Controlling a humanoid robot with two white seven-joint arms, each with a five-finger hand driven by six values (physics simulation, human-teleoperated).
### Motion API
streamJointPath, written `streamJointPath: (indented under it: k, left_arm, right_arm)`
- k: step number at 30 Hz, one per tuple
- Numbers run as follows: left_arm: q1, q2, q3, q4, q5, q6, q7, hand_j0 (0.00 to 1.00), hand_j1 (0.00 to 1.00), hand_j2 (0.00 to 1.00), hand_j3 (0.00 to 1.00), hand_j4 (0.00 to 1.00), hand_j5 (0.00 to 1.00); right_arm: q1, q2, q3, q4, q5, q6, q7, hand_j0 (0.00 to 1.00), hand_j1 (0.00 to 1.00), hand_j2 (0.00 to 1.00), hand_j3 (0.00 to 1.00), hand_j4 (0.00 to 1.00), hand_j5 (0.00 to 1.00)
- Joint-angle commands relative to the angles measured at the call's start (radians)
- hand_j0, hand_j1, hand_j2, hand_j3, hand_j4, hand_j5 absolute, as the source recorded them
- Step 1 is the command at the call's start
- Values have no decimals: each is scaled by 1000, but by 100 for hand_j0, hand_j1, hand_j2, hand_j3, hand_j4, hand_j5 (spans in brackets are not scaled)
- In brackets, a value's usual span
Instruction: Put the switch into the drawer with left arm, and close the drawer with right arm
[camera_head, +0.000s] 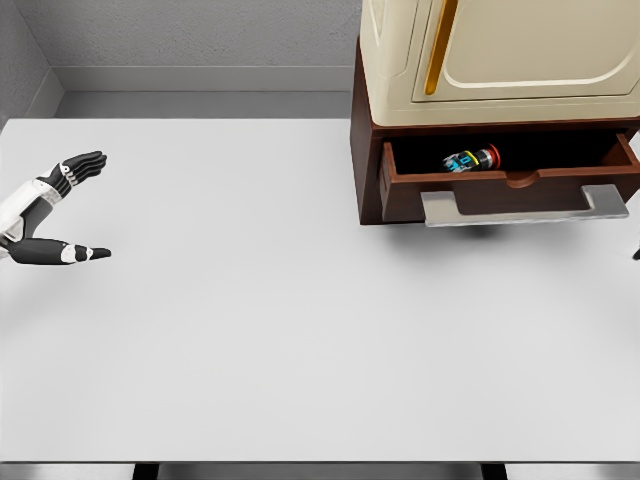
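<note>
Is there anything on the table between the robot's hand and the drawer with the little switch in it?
No. In the head view, only bare white table lies between the left hand and the drawer holding the switch.

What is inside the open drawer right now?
The drawer holds one thing: the switch, lying on its side left of the middle. The front panel covers the drawer's floor nearest the camera, and its back is in shadow. The left hand is open, far left.
</note>
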Motion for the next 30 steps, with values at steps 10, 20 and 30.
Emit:
streamJointPath:
  k: [10,20,30]
  left_arm:
    - [0,1,0,16,8,2,0,100,100,100,100,100,100]
    - [0,1,0,16,8,2,0,100,100,100,100,100,100]
    - [0,1,0,16,8,2,0,100,100,100,100,100,100]
  right_arm:
    - [-112,-72,212,-6,16,3,0,59,59,59,59,59,59]
    - [-273,-75,349,3,44,3,0,60,60,60,60,60,60]
    - [-331,-75,416,23,56,3,0,60,60,60,60,60,60]
